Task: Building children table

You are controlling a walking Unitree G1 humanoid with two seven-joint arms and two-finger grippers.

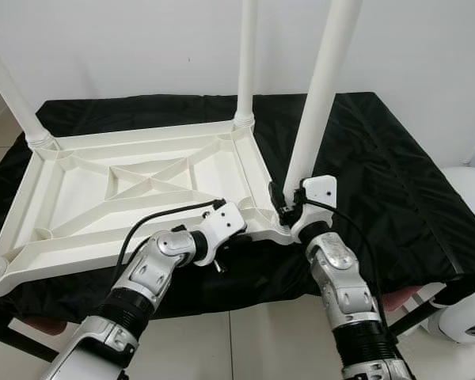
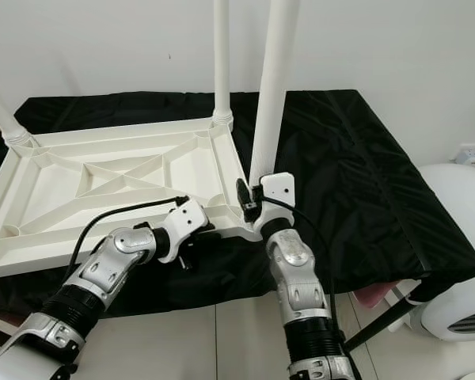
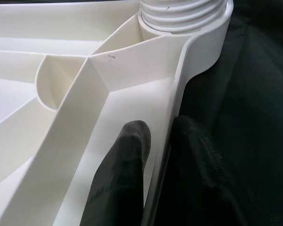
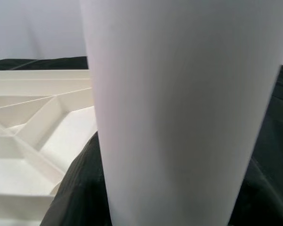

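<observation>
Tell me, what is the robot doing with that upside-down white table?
The robot is putting together a small white table top that lies upside down on a black cloth. Its left gripper pinches the table's near rim, one finger inside and one outside. Its right gripper is at the base of the near corner leg. Other legs already stand in their corners.
</observation>
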